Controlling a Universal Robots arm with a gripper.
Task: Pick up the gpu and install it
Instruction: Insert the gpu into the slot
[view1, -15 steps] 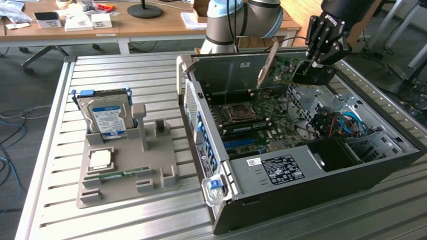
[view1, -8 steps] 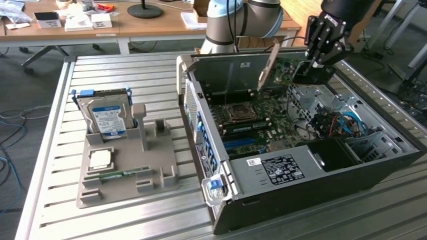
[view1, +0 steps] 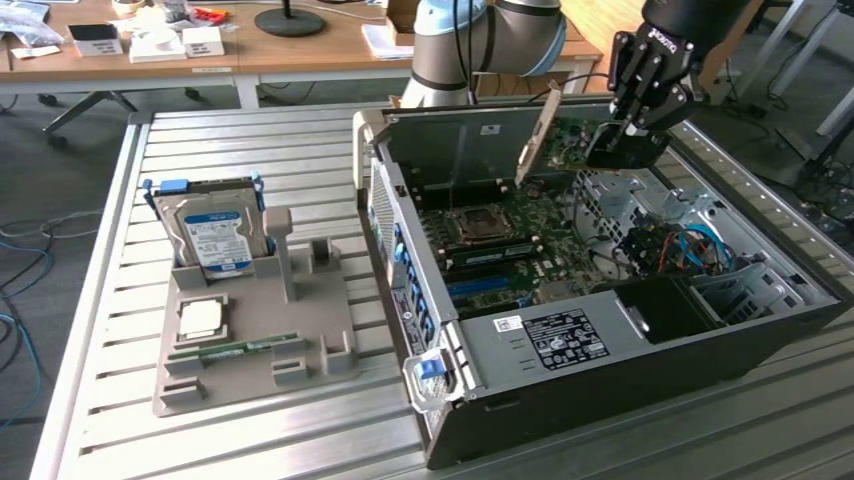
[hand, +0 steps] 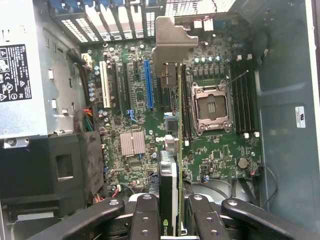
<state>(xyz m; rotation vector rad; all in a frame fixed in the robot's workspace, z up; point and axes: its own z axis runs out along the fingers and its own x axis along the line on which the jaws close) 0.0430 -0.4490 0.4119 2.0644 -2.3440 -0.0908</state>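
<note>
On the exterior view's left, on the slatted metal table (view1: 240, 130), you have a grey holder tray (view1: 314, 345). A hard drive (view1: 214, 235) with a blue label stands upright at its far end, and a square processor (view1: 203, 318) and a narrow RAM stick (view1: 247, 347) lie flat nearer the camera. Just to the right of the tray is the open computer case (view1: 601, 390), lying on its side with its motherboard (view1: 534, 230) facing up and a labelled power supply (view1: 561, 340) at the near end. Over the far part of that board is the gpu (view1: 538, 135). Its long pale bracket stands tilted inside the case and its card runs to the right into your gripper (view1: 617, 150), which hangs from the arm at the exterior view's upper right. In the wrist view your gripper (hand: 175, 212) has its black fingers (hand: 145, 220) pressed against both faces of the gpu (hand: 178, 150), so the jaws are clamped on the card. The card is seen edge-on between the blue slot (hand: 149, 85) and the empty processor socket (hand: 210, 107). Its bracket is still well short of the case's vented back wall. You cannot tell whether the card's lower edge touches the board.
</note>
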